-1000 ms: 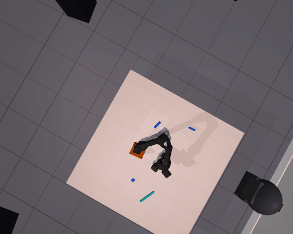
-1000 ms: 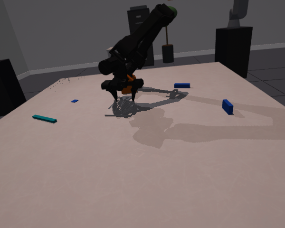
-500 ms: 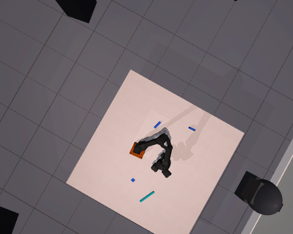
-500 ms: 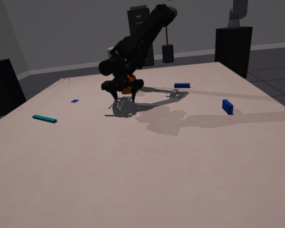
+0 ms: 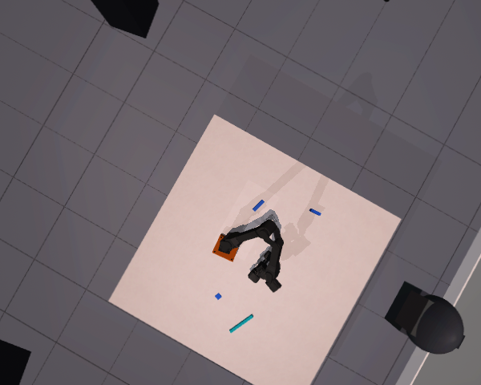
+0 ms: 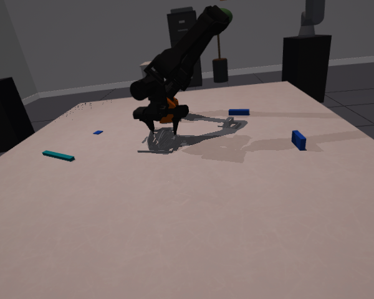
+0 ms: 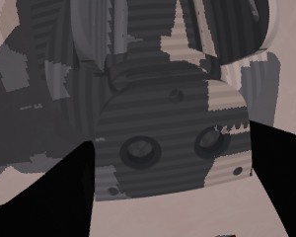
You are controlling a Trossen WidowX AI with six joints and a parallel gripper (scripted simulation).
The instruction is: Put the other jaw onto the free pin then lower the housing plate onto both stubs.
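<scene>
Housing plate (image 7: 163, 178): grey, crossed by darker stripes, with pinkish-beige patches. Gripper (image 6: 164, 133) (image 7: 168, 138): black. Arm (image 5: 276, 253) (image 6: 187, 42): black. Base plate (image 5: 232, 257) (image 6: 164, 121): orange. Stick (image 5: 241, 323) (image 6: 58, 156): teal. Small square (image 5: 218, 296) (image 6: 98, 132): blue. Two blocks, one (image 5: 258, 205) (image 6: 239, 112), another (image 5: 315, 212) (image 6: 298, 140): both blue. Tabletop (image 5: 183, 199) (image 6: 181, 225): pale pink, faintly mottled. Floor (image 5: 87, 144) (image 6: 358, 77): grey, with a grid of dark lines.
</scene>
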